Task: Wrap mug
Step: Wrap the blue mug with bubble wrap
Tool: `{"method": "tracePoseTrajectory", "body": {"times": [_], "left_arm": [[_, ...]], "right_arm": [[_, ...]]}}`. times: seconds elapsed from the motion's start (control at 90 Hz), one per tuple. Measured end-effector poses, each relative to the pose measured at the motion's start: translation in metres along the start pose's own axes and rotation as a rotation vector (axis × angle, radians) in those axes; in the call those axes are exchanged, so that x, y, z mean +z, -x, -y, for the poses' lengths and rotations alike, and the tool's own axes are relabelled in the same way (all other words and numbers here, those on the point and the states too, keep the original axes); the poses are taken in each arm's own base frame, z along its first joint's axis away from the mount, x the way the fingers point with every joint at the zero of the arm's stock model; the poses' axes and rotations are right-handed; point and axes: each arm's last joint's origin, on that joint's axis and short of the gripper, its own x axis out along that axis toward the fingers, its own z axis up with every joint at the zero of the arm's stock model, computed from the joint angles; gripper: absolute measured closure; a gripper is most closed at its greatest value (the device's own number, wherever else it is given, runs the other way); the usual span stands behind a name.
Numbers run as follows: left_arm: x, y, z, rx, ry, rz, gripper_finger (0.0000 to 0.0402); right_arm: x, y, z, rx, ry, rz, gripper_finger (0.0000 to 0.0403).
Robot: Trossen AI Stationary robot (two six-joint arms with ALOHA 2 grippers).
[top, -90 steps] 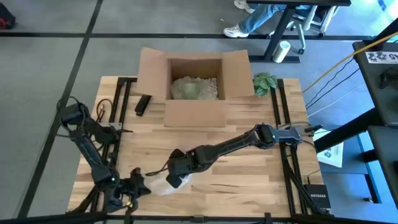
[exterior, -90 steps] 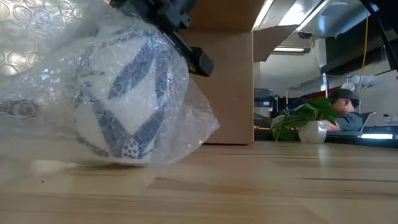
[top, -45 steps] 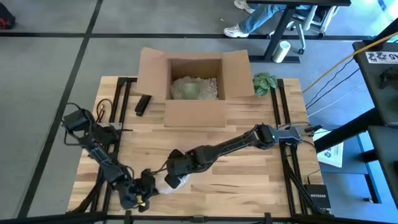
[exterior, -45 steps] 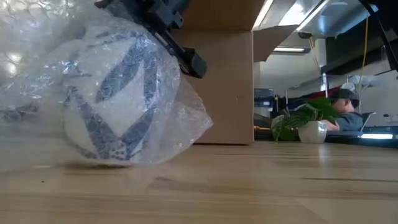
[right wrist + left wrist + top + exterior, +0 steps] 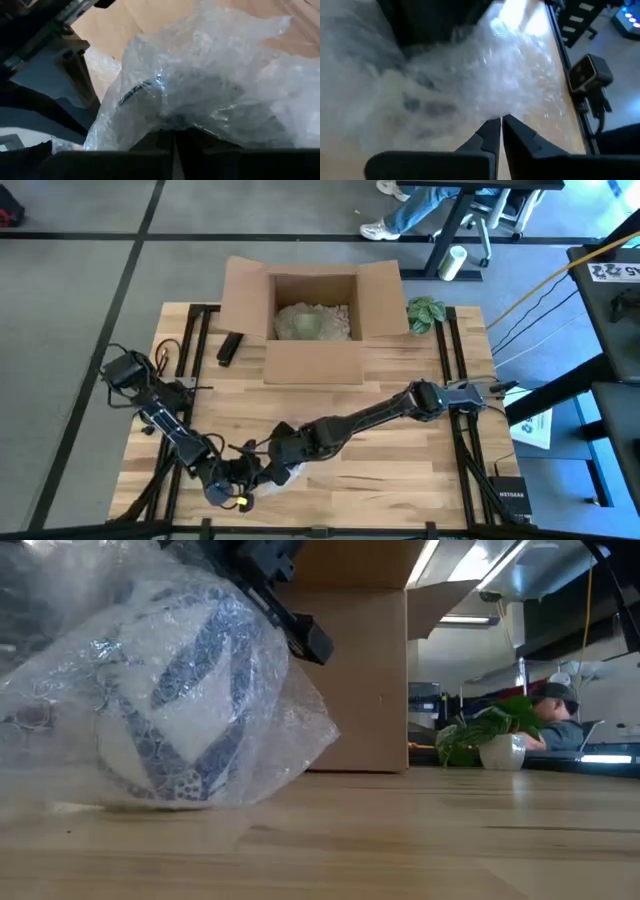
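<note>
Tabletop (image 5: pixel 400 470) front: mug (image 5: pixel 170 710) blurred under bubble wrap (image 5: pixel 290 740), both pinched-closed grippers (image 5: pixel 501 121) (image 5: pixel 174 133) on wrap.

Open box (image 5: pixel 312 308) at table's (image 5: pixel 400 440) far edge; black bar (image 5: pixel 229 347) left of it, potted plant (image 5: pixel 425 311) right.

Wide bare desk (image 5: pixel 400 470) lies open right of the wrapped mug (image 5: pixel 170 710), while the cardboard box (image 5: pixel 312 315) blocks the far middle, a plant (image 5: pixel 426 311) beside it, both arms crowding the near-left corner.
</note>
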Motion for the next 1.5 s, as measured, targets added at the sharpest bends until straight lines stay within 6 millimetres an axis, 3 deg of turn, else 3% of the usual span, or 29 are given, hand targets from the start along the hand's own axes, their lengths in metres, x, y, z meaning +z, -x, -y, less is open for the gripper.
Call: {"method": "tracePoseTrajectory", "body": {"times": [0.322,0.633,0.789,1.011,1.211,1.5], "left_arm": [[0.038,0.018,0.009,0.036,-0.118,0.13,0.0402],[0.041,0.014,-0.009,0.106,-0.095,-0.007,0.0402],[0.041,0.012,-0.012,0.106,-0.095,-0.031,0.0402],[0.039,0.011,-0.015,0.124,-0.088,-0.054,0.0402],[0.041,0.01,-0.014,0.111,-0.118,-0.04,0.0402],[0.049,0.017,-0.014,0.091,-0.123,-0.018,0.0402]], "right_arm": [[-0.001,-0.001,0.0,0.012,0.0,-0.019,0.0403],[0.001,-0.001,-0.005,0.066,0.005,0.008,0.0403],[0.003,0.012,-0.011,-0.001,0.039,0.043,0.0403],[0.006,0.055,-0.022,-0.086,0.062,0.113,0.0402],[0.008,0.065,-0.027,-0.098,0.099,0.183,0.0402],[0.012,0.069,-0.023,-0.251,0.167,0.365,0.0403]]}}
